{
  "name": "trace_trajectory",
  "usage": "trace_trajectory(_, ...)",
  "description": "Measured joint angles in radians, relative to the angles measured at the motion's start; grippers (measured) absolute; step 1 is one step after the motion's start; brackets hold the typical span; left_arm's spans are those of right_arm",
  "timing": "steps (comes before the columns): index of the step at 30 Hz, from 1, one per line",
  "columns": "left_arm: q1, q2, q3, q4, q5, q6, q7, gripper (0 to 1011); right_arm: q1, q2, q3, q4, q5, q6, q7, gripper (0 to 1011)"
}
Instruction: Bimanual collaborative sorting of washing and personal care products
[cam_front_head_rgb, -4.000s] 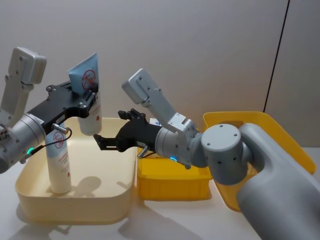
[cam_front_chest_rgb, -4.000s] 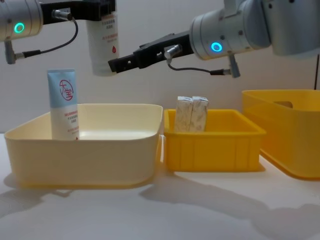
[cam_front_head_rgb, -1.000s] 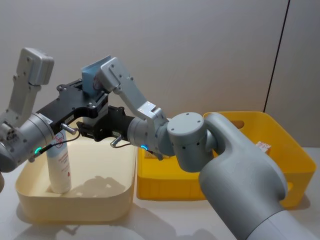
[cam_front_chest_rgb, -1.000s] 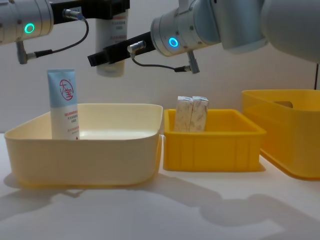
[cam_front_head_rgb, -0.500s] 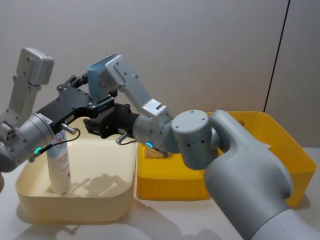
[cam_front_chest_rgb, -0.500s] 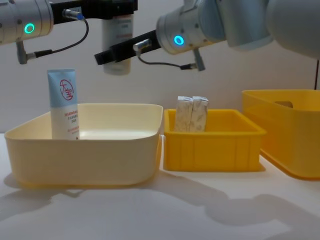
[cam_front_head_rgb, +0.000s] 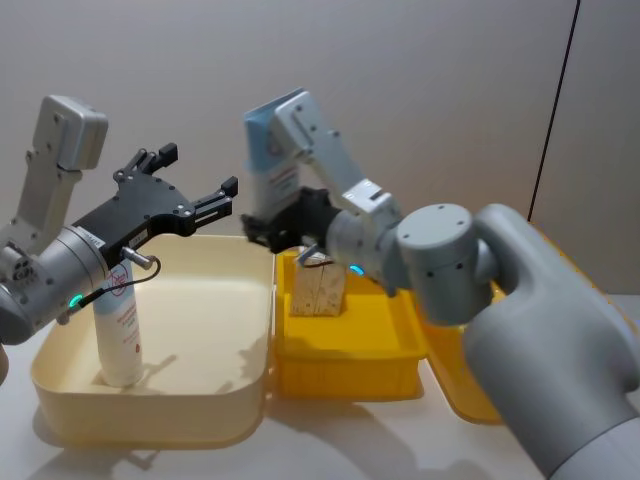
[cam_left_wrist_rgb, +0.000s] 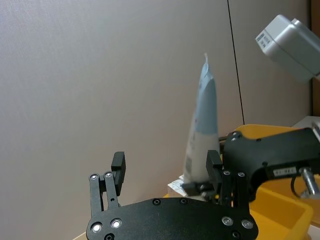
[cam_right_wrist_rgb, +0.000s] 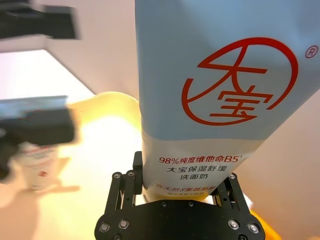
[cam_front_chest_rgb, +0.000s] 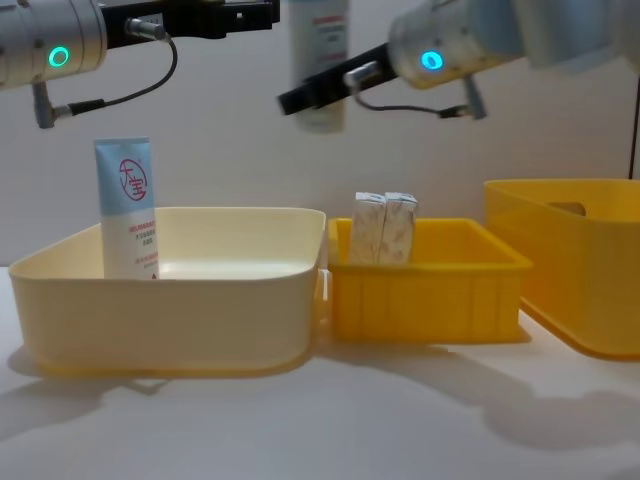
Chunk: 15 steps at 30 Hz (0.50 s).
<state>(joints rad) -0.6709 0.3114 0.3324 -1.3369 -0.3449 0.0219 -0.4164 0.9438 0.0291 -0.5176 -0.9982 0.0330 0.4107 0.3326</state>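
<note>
My right gripper (cam_front_head_rgb: 285, 228) is shut on the lower end of a white squeeze tube (cam_front_head_rgb: 268, 165) with a pale-blue top and a red circle logo (cam_right_wrist_rgb: 240, 82). It holds the tube upright in the air above the seam between the cream tub (cam_front_head_rgb: 150, 420) and the small yellow bin (cam_front_head_rgb: 345, 375). My left gripper (cam_front_head_rgb: 197, 172) hangs open and empty above the cream tub, just left of the tube (cam_left_wrist_rgb: 202, 135). A second tube (cam_front_chest_rgb: 127, 210) stands at the tub's left end. Two speckled cartons (cam_front_chest_rgb: 385, 228) stand in the small yellow bin (cam_front_chest_rgb: 430, 295).
A large yellow bin (cam_front_chest_rgb: 570, 270) sits at the right of the table. A plain wall rises close behind the containers. Bare tabletop lies in front of the tubs.
The tube has passed from my left gripper to my right one. The left jaws have opened, and the right arm has carried the tube rightward, away from the left gripper.
</note>
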Motion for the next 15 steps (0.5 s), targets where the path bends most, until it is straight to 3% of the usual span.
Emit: trace_trajectory(15,0.0,0.0,0.0,0.0,0.0,0.0,0.0,1003,0.018,0.103,0.055,-0.063,-0.049,0.13,-0.062,660)
